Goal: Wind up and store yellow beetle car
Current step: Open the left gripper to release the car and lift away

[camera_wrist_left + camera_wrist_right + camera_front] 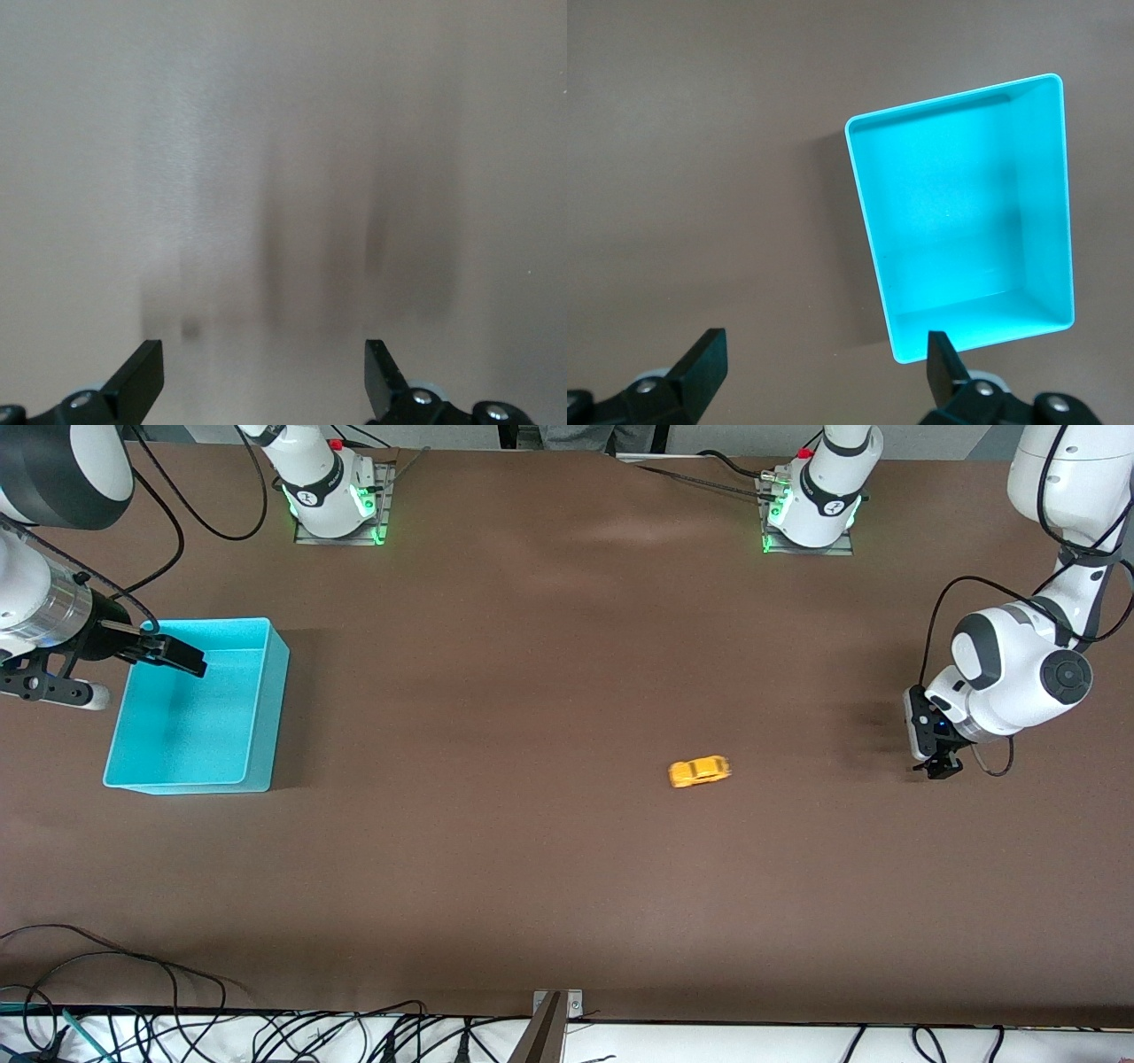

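Yellow-orange, tiny, resting on its wheels on bare brown table (532, 850): yellow beetle car (699, 771), right of centre in the front view, lower than both grippers there, well apart from everything. Absent from both wrist views.

Toward the right edge of the front view, left gripper (942, 766), hanging low over bare table, well apart from the car; fingers (142, 379) spread wide, nothing between them. In the left wrist view only blurred tabletop.

At the left edge of the front view, right gripper (173, 654), poised over the turquoise bin (276, 691); jaws wide apart, empty. Bin interior empty in the right wrist view (868, 195).

Likely trouble from here:
- Free-rolling wheels: a finger nudging the rounded body before closing could send the car skating off.
- Small, smooth, domed shell: a pinch too high could squeeze it out of the grip.
- Winding probably calls for wheels pressed to the table; too light a hold and the car slips, too early a release and it shoots away.
- Long carry to the bin: loose grip, dropped car.
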